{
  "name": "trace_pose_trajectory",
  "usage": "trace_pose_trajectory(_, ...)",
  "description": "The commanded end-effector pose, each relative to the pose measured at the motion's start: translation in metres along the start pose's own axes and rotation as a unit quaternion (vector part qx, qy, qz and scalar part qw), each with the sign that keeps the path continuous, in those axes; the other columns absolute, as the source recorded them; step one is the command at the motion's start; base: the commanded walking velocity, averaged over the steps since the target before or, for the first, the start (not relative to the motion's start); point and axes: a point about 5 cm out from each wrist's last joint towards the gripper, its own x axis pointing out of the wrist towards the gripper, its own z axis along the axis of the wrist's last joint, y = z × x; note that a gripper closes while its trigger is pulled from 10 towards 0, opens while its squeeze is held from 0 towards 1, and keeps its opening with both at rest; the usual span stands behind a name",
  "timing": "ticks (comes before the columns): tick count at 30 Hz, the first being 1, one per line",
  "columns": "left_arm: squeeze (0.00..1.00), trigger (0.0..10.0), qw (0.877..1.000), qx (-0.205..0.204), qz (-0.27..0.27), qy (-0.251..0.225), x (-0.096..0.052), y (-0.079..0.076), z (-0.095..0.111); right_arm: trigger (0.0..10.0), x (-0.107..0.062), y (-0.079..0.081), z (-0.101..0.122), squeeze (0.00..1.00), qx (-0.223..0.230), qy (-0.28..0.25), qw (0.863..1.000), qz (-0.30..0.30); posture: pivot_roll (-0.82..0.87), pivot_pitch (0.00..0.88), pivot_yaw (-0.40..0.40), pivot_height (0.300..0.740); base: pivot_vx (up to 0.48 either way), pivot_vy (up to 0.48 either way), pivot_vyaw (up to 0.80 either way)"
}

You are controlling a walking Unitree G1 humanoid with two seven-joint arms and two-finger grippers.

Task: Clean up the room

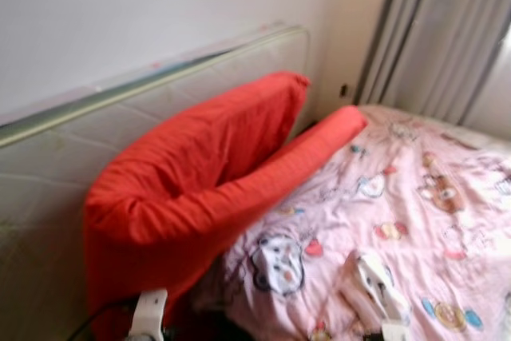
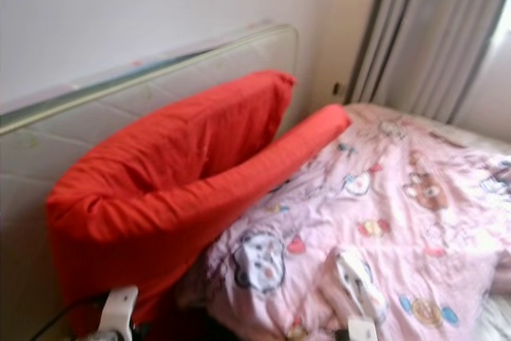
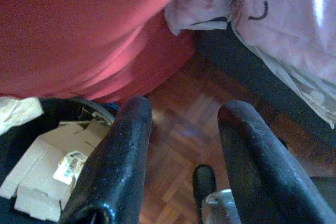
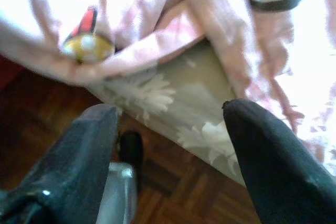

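- On my far left a pale quilted mattress (image 1: 160, 109) stands on edge against the white wall (image 1: 120, 13); its top edge slopes up toward the corner.
- A big red cushion (image 1: 192, 173) leans on that mattress, its long lower arm reaching right until the tip touches the bed's pink quilt (image 1: 383, 221).
- The quilt is rumpled, printed with cartoon bears and hearts, and covers the bed from the cushion to the right edge of my head view.
- A white cartoon face shows on a fold of the quilt near its near edge.
- Grey curtains (image 1: 447, 37) hang in the far right corner, with daylight at their right edge.
- A small dark fitting (image 1: 343, 90) sits on the wall just left of the curtains.
- My left gripper (image 3: 181, 156) hangs low over the parquet floor (image 3: 184, 114), fingers spread wide, nothing between them.
- Beyond it I see the cushion's red underside, the quilt's hanging edge, and flattened cardboard (image 3: 47, 171) in a dark container beside the cushion.
- My right gripper (image 4: 168, 150) is also low over the parquet, fingers wide apart and empty, pointing at a floral sheet (image 4: 168, 98) under the overhanging quilt.
- Both wrist pictures show a dark foot (image 4: 131, 150) of the robot on the floor.
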Motion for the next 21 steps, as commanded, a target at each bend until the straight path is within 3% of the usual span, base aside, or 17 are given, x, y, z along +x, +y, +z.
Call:
trace_pose_trajectory(1,0.0,10.0,1.0,0.005,-0.001,-0.005,0.0004,0.001,0.0059,10.0,-0.0007,0.0001,-0.0062,0.0,0.004,0.01,1.0,-0.001,0.01,0.0,0.0,0.74,0.0,0.0,-0.78)
trace_pose_trajectory(21,0.0,10.0,1.0,-0.002,-0.003,-0.007,0.0004,0.0006,0.0062,10.0,-0.0007,-0.0001,-0.0062,0.0,0.006,0.011,1.0,-0.001,0.01,0.0,0.001,0.74,0.0,0.0,-0.78)
